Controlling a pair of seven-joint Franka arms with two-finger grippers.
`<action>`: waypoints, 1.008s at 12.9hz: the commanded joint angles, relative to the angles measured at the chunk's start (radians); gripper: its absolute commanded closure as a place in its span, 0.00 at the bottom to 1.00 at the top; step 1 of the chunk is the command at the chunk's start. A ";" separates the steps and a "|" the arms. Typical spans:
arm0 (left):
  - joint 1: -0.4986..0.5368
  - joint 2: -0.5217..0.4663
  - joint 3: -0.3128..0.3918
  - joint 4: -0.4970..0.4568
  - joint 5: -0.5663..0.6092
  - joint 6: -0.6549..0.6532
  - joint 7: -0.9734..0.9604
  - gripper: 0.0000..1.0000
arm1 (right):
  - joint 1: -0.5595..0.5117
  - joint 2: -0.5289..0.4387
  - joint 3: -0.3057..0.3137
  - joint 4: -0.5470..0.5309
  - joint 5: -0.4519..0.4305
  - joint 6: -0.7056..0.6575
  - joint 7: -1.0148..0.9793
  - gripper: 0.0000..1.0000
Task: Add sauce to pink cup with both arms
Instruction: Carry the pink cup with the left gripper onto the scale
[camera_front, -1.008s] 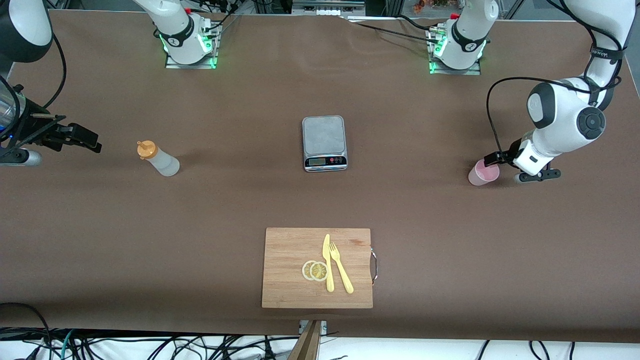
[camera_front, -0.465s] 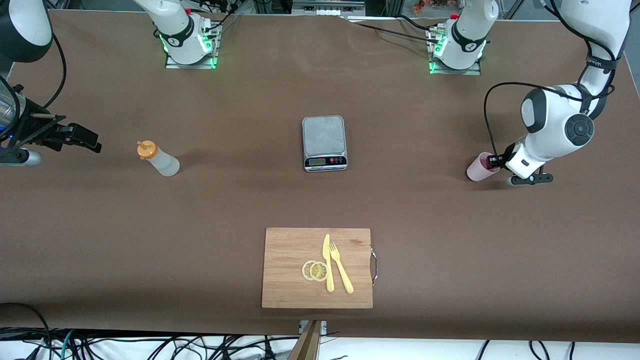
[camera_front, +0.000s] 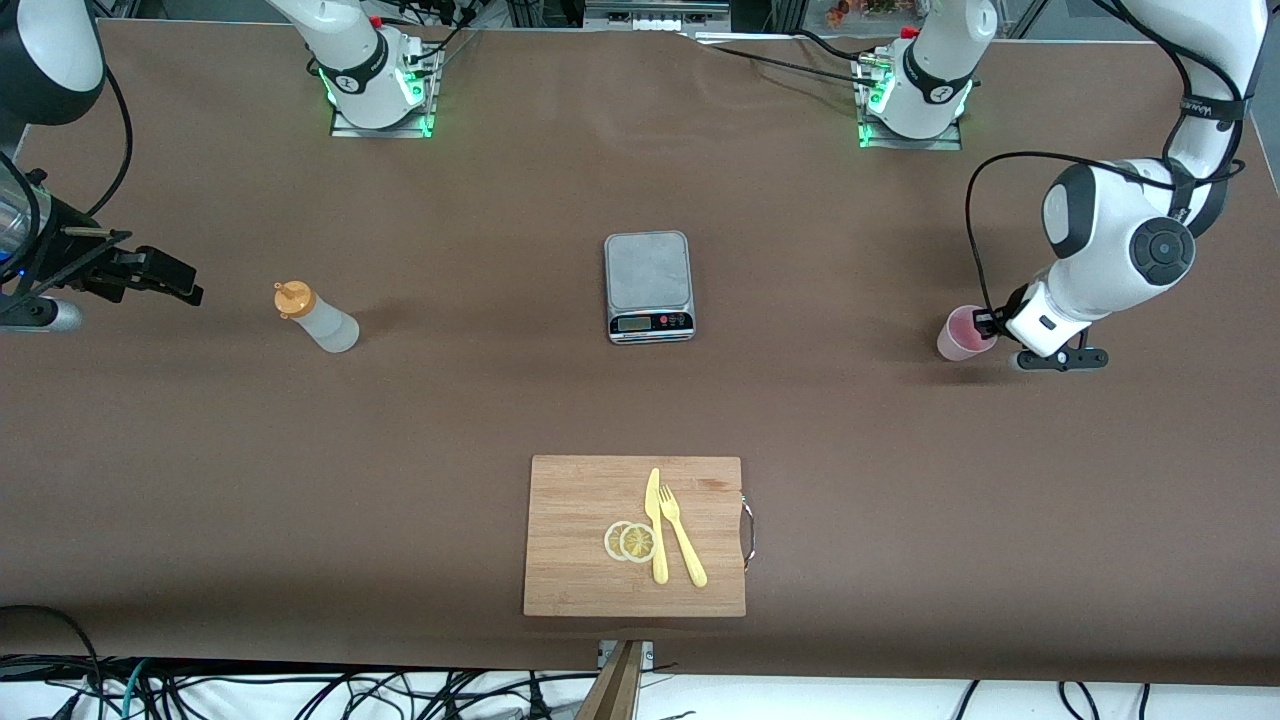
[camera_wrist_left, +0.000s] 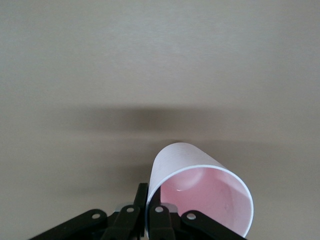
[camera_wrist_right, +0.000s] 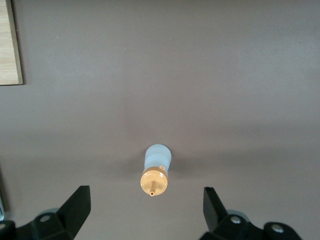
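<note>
The pink cup (camera_front: 960, 335) is at the left arm's end of the table, upright. My left gripper (camera_front: 990, 322) is shut on its rim. In the left wrist view one finger is inside the pink cup (camera_wrist_left: 200, 182) and the other outside, so my left gripper (camera_wrist_left: 150, 195) pinches the wall. I cannot tell whether the cup's base touches the table. The sauce (camera_front: 315, 317), a whitish bottle with an orange cap, stands toward the right arm's end. My right gripper (camera_front: 150, 272) hangs open beside it, apart from it. In the right wrist view the sauce (camera_wrist_right: 157, 159) shows between the fingers of my right gripper (camera_wrist_right: 146, 196), farther off.
A grey kitchen scale (camera_front: 648, 285) sits mid-table between bottle and cup. A wooden cutting board (camera_front: 570, 520) lies nearer the front camera, carrying two lemon slices (camera_front: 630, 541), a yellow knife (camera_front: 656, 525) and a yellow fork (camera_front: 682, 535).
My left gripper has shut on the cup's rim, and the cup has shifted slightly with it. The right arm and the sauce have not moved.
</note>
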 joint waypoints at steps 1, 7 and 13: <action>-0.038 -0.034 0.004 0.016 -0.035 -0.071 -0.037 1.00 | -0.006 -0.012 0.002 0.001 -0.005 -0.015 -0.007 0.00; -0.340 0.011 0.004 0.175 -0.212 -0.106 -0.162 1.00 | -0.006 -0.012 0.003 0.003 -0.003 -0.012 -0.007 0.00; -0.668 0.179 0.003 0.372 -0.213 -0.097 -0.596 1.00 | -0.006 -0.014 0.003 0.001 -0.005 -0.016 -0.009 0.00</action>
